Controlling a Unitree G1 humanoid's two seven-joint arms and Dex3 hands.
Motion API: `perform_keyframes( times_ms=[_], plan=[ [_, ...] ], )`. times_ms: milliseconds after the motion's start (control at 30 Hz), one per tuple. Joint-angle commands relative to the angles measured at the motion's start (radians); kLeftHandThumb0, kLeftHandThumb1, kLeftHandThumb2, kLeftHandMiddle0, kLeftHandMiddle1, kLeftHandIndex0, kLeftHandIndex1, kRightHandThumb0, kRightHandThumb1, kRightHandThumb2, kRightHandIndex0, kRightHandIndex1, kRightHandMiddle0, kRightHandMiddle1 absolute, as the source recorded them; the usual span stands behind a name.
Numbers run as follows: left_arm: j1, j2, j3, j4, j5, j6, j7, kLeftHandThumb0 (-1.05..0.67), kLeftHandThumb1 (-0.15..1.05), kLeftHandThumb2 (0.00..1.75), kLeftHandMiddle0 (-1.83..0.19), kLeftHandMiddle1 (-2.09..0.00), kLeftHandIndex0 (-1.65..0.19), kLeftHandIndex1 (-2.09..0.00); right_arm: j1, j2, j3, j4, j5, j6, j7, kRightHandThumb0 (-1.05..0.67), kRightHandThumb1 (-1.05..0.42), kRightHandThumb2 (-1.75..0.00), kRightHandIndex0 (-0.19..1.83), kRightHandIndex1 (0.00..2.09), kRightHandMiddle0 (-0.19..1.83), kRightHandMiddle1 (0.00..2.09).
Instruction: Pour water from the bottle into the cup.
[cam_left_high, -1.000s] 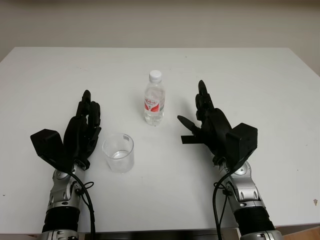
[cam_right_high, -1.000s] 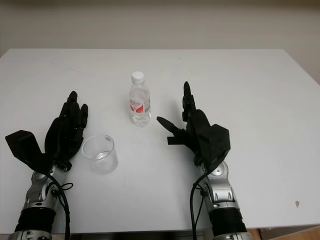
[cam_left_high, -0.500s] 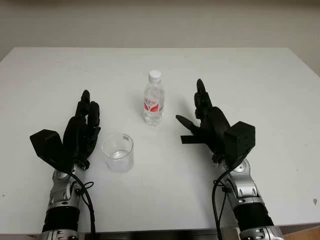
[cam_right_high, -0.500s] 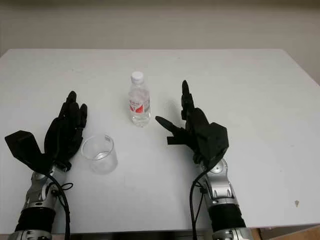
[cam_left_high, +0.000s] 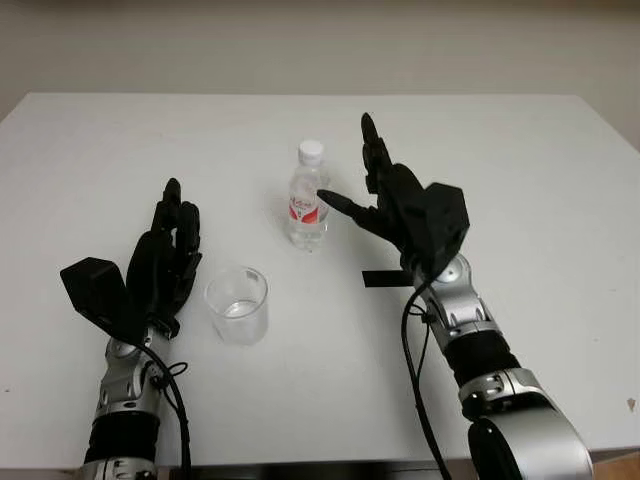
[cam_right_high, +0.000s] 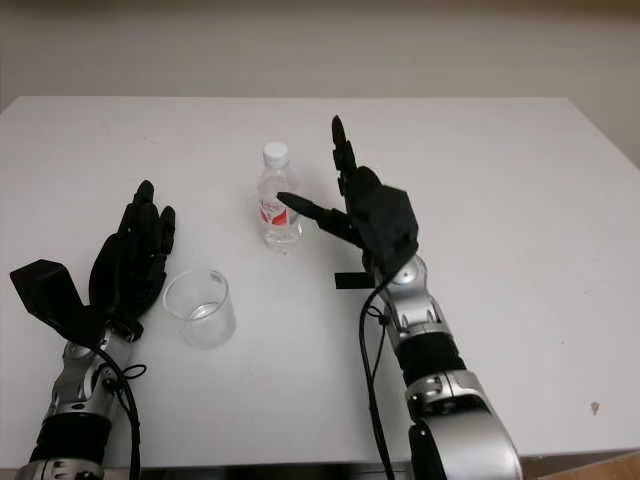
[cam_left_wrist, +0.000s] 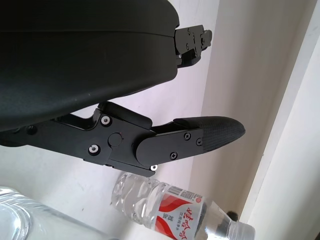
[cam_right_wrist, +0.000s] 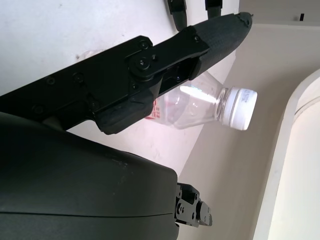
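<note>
A small clear water bottle (cam_left_high: 308, 198) with a white cap and a red label stands upright in the middle of the white table (cam_left_high: 120, 150). My right hand (cam_left_high: 375, 195) is open just to the right of the bottle, its thumb reaching toward the label, not gripping it. In the right wrist view the bottle (cam_right_wrist: 207, 107) lies close behind one finger. A clear plastic cup (cam_left_high: 238, 305) stands in front and to the left of the bottle. My left hand (cam_left_high: 168, 255) is open just left of the cup. The left wrist view has the bottle (cam_left_wrist: 175, 207) beyond its fingers.
A small black piece (cam_left_high: 380, 278) lies on the table under my right forearm. A pale wall runs behind the table's far edge. There is bare table to the far left and far right.
My right hand has moved forward and left, from beside the table's middle to right next to the bottle. The left hand, cup and bottle have stayed put.
</note>
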Motion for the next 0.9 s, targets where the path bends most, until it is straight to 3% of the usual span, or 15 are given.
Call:
perform_keyframes(
  times_ms=[0,400,867],
  plan=[
    [0.016,0.001,0.002,0.005,0.002,0.003,0.003,-0.70,1.05,0.54,0.12,-0.05,0.13,-0.06,-0.054,0.004,0.002,0.063,-0.007,-0.023,-0.005,-1.03,-0.92,-0.05,-0.19,0.00,-0.19,0.00],
    [0.021,-0.003,0.003,0.000,-0.002,0.005,0.007,-0.68,1.05,0.54,0.13,-0.05,0.15,-0.05,-0.161,0.027,0.010,0.280,-0.028,-0.073,-0.013,-1.01,-0.91,-0.05,-0.19,0.00,-0.19,0.00],
    [0.017,-0.009,0.001,-0.003,-0.002,0.005,0.016,-0.69,1.05,0.54,0.12,-0.06,0.13,-0.06,-0.221,0.052,0.011,0.401,-0.044,-0.106,-0.005,-0.95,-0.90,-0.05,-0.19,0.00,-0.19,0.00]
  ],
)
